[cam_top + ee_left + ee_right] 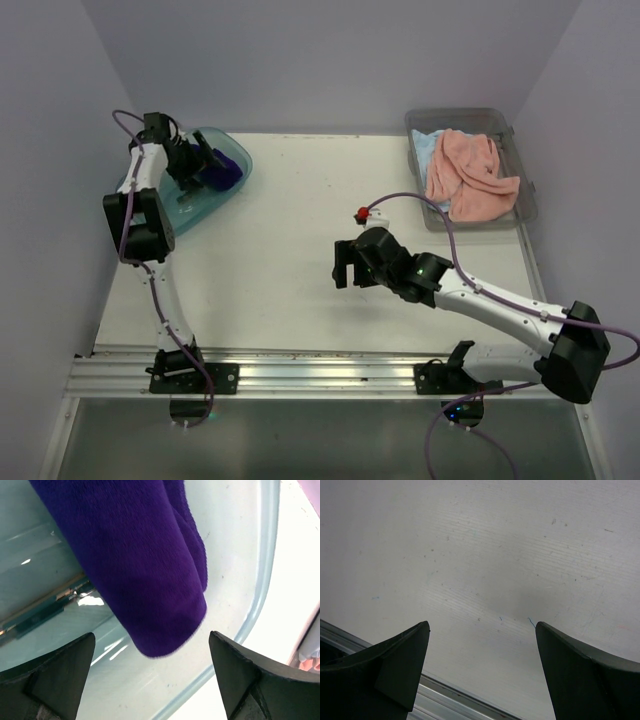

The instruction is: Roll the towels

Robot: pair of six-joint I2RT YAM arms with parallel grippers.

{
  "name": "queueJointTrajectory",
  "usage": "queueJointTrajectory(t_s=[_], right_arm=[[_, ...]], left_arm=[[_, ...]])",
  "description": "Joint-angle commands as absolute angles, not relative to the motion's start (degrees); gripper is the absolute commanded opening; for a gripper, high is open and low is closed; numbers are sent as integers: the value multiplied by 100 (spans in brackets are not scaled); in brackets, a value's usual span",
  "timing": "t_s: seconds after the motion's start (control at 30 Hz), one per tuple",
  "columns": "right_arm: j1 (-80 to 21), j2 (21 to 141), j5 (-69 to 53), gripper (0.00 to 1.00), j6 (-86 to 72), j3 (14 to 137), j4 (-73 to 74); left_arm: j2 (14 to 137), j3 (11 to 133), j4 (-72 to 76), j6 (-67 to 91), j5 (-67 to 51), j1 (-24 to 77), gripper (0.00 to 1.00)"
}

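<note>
Bin [462, 114] is holding pink towel [468, 175] and blue towel [425, 148], showing overhead and at the right edge of the left wrist view. Left wrist view is framing purple towel [145, 565] in the tub [267, 555], left claw [151, 645] released; right claw [482, 630] is gaping over tabletop [495, 555].

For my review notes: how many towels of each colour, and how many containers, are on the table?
Purple towel: 1, in the teal tub
Pink towel: 1, in the grey bin
Light blue towel: 1, in the grey bin
Containers: 2
Total: 5
</note>
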State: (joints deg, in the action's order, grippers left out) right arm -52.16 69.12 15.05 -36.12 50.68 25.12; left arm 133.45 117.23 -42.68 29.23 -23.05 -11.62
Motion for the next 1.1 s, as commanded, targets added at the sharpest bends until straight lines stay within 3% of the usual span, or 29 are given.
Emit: queueJointTrajectory(t_s=[0.0, 0.3, 0.6, 0.83, 1.07], right_arm=[[-5203, 6671, 1617, 91, -3577, 5159, 2390], [-5212, 6250, 1854, 91, -3551, 5071, 2627], [-4879, 6143, 3418, 97, -3454, 5879, 4006], [-2308, 6757, 2542, 97, -3147, 6916, 4149], [-722, 9258, 1442, 87, -3094, 8339, 3911]], left_arm=[[12596, 11593, -4255, 2733, -2206, -1204, 100], [12086, 11532, -4350, 2698, -2294, -1213, 100], [10434, 11048, -4447, 2470, -1943, -1169, 100], [8914, 10066, -4615, 2223, -1398, -344, 100], [7683, 8685, -4298, 2794, -1529, 992, 99]])
